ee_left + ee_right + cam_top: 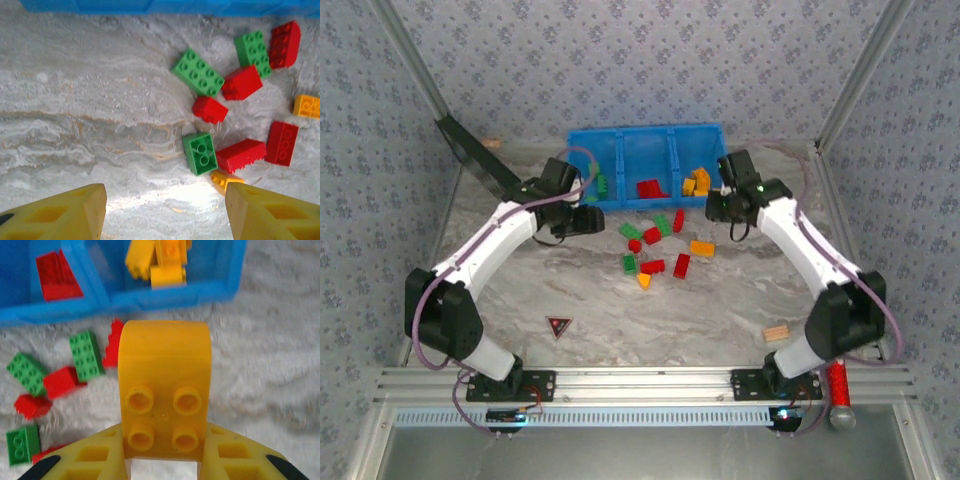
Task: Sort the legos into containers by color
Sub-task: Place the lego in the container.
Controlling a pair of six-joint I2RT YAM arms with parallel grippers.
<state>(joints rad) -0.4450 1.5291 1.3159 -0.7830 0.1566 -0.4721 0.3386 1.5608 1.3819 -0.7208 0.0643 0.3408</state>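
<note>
The blue bin (645, 140) stands at the back with three containers: green legos (603, 185) in the left, red ones (650, 187) in the middle, orange-yellow ones (697, 182) in the right. Loose red, green and orange legos (655, 248) lie on the table in front of it. My left gripper (588, 220) hovers left of the pile. It stands open (165, 215), nothing between its fingers; a green brick (200, 153) lies just ahead. My right gripper (164, 462) is shut on an orange-yellow round-ended brick (165, 385), held just before the bin's front wall (150, 302).
A black flat panel (475, 155) leans at the back left. A tan wooden block (776, 333) lies near the right arm's base, and a red-black triangle sticker (558, 325) sits on the near middle of the marbled table (620, 330). Metal frame posts rise at the back corners.
</note>
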